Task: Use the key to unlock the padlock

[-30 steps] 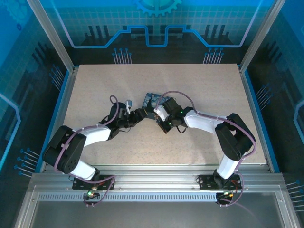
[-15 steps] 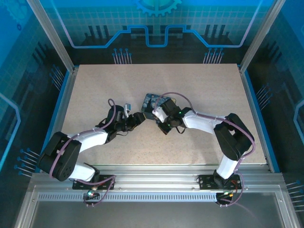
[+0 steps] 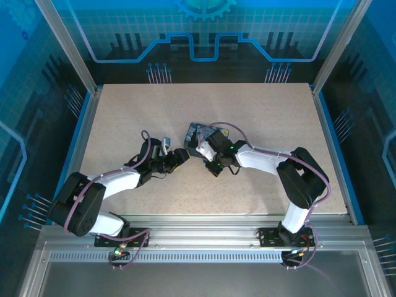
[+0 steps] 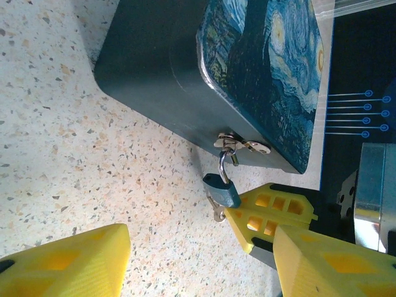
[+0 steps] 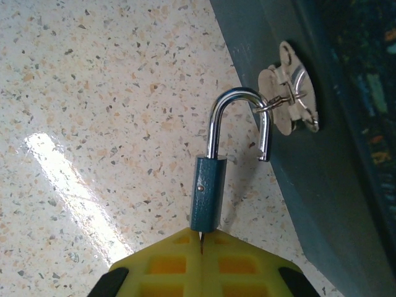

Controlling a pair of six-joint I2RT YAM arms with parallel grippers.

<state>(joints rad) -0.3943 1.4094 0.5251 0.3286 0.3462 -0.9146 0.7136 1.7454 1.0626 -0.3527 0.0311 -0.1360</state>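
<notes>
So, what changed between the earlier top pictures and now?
The left arm drew back toward its own base, so the open left gripper now sits slightly further from the tin. The right gripper turned a little in place. Nothing was visibly taken or released. The tin stayed in place, and the right gripper is shut on the key in the padlock.

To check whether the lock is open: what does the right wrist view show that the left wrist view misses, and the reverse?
Right wrist: one shackle leg free of the padlock body. Left wrist: the tin's painted lid, the open left gripper. Both: the padlock hanging on the hasp, the right gripper shut on the key at its base.
</notes>
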